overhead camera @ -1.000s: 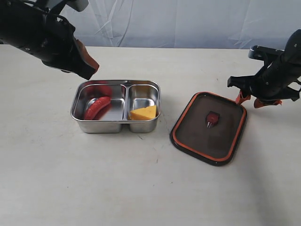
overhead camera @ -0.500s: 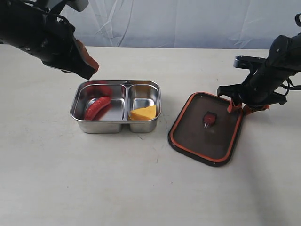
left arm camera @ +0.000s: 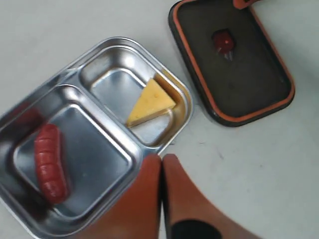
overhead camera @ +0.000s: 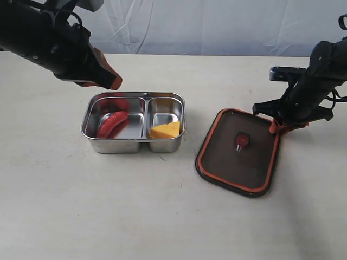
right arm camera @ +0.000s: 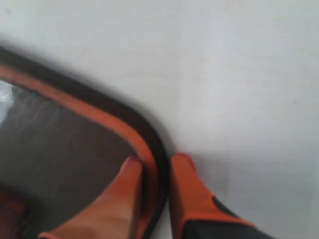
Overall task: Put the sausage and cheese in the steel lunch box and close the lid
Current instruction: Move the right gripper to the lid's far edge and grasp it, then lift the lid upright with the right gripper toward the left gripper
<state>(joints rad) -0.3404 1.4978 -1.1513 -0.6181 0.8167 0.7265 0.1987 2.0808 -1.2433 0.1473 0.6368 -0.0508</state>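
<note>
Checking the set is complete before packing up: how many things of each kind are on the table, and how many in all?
Toy foods: 2 (sausage, cheese)
Containers: 1 (steel lunch box)
Covers: 1 (lid)
Total: 4

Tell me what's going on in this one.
The sausage lies in the larger compartment of the steel lunch box and the cheese in the smaller one. The lid lies on the table to the right of the box, orange seal up. The right gripper pinches its rim at the far right corner, one finger inside and one outside. The left gripper hovers shut and empty over the box's left side.
</note>
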